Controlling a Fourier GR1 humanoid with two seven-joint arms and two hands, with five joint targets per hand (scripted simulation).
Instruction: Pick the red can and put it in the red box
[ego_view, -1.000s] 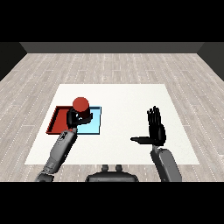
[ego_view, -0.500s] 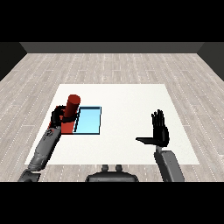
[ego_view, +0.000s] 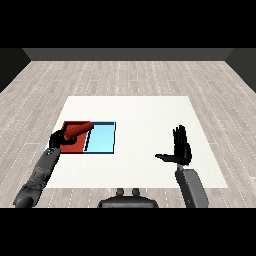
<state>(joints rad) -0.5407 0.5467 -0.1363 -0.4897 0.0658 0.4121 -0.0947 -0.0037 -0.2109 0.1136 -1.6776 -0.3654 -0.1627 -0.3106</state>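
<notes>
Now, red can (ego_view: 78, 131) tilted over red tray (ego_view: 75, 146)

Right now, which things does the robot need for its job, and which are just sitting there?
For the job:
red can, tipped over, held in the left robot hand
red tray

Just there:
blue tray
right robot hand, open, holding nothing
table

L hand (ego_view: 57, 139) low at view's left, fingers curled, forearm angled up from lower-left corner. R hand (ego_view: 181, 149) raised upright, fingers straight, thumb out sideways, forearm rising from below.
</notes>
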